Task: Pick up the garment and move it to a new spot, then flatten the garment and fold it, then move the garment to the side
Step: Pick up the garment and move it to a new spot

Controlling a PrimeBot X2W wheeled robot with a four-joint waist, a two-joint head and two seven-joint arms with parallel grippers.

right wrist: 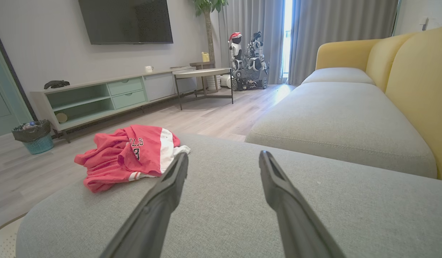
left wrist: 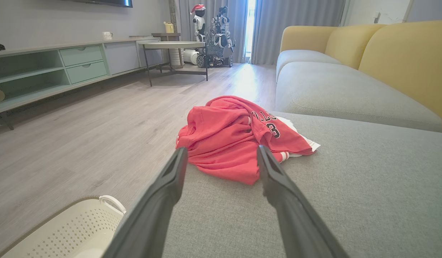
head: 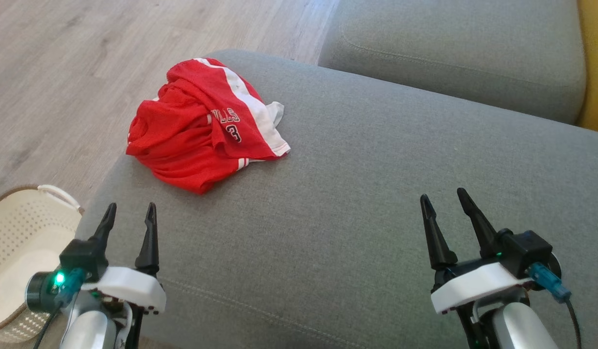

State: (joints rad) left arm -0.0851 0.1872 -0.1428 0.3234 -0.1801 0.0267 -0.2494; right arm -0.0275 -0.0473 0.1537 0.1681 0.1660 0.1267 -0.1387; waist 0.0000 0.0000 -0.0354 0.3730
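Tools: left gripper and right gripper spread, empty.
Garment: crumpled on the cushion, ahead of the left gripper.
Handling: we judge it light, soft, floppy.
Hold: raised fold at its near edge.

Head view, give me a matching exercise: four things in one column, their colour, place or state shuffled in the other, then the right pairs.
Things:
1. jersey
2. basket
3. right end effector
4. sofa backrest

Descriptions:
A. cream, perforated, at the lower left
B. yellow, at the far right edge
C. red, crumpled near the left edge of the grey cushion
D. open, empty, above the grey cushion

Pairs: 1-C, 2-A, 3-D, 4-B
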